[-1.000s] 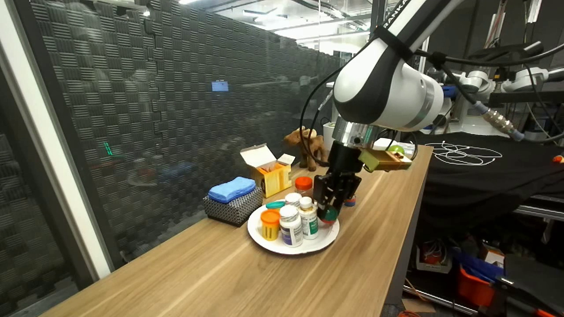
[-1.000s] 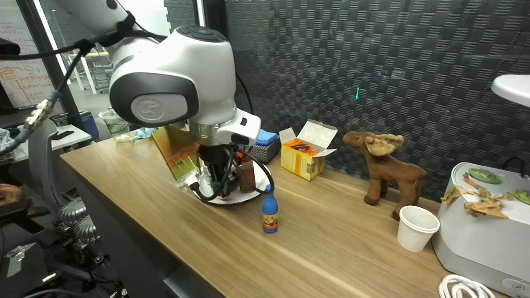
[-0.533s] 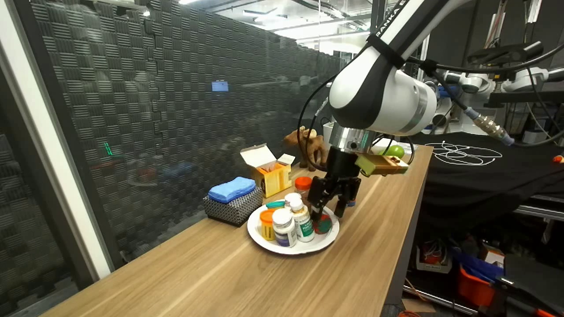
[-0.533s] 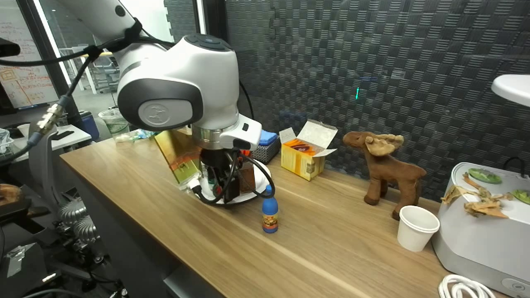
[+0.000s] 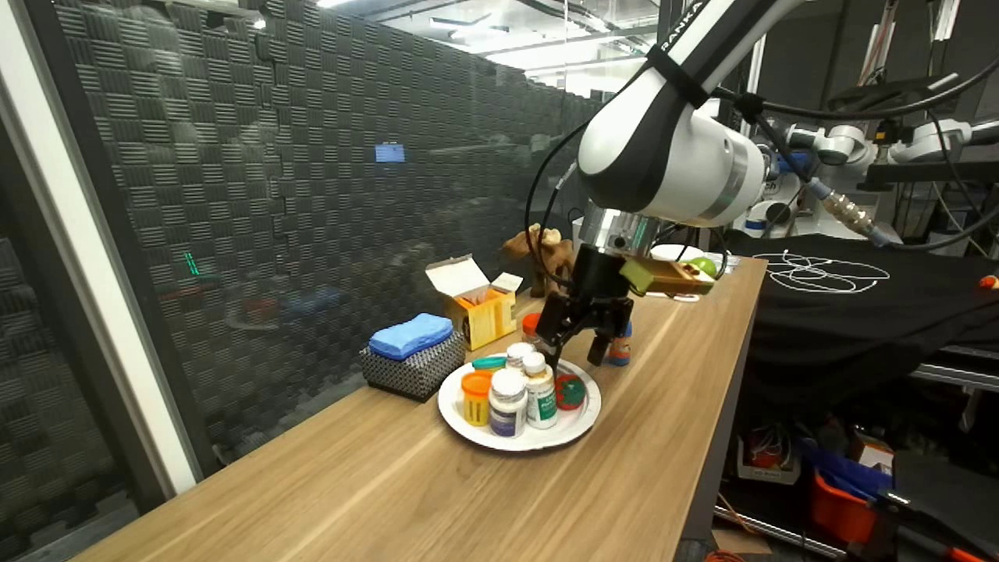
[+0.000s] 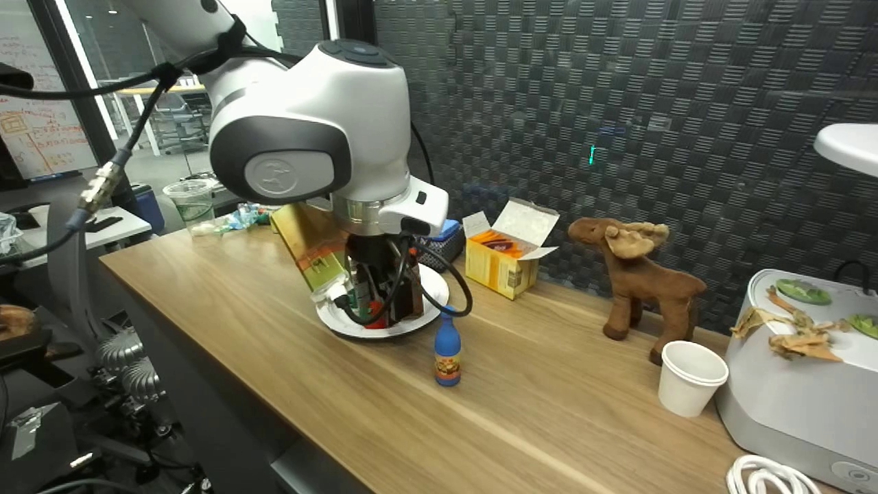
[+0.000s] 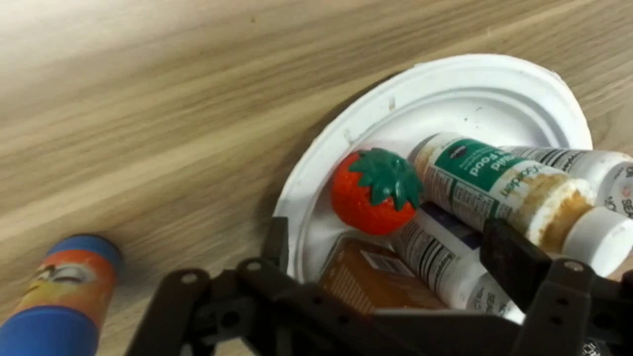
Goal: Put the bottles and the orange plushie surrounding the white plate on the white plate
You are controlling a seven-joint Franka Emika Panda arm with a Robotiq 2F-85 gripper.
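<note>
Hanging over the edge of the white plate (image 5: 576, 426) in an exterior view, your gripper (image 5: 575, 361) is holding nothing, and the orange plushie (image 5: 570, 392) is sitting on the plate by the white bottles (image 5: 507, 402). In an exterior view, the blue bottle (image 6: 447, 353) is standing off the plate. In the wrist view, your fingers (image 7: 517, 264) are gaping wide. The plushie's turn is likely ending; next you are probably needing to lift clear and grab the blue bottle.

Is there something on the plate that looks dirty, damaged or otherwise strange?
Yes. In the wrist view, the white bottle with the green label has brown stains near its capped end, perhaps from a leak.
</note>
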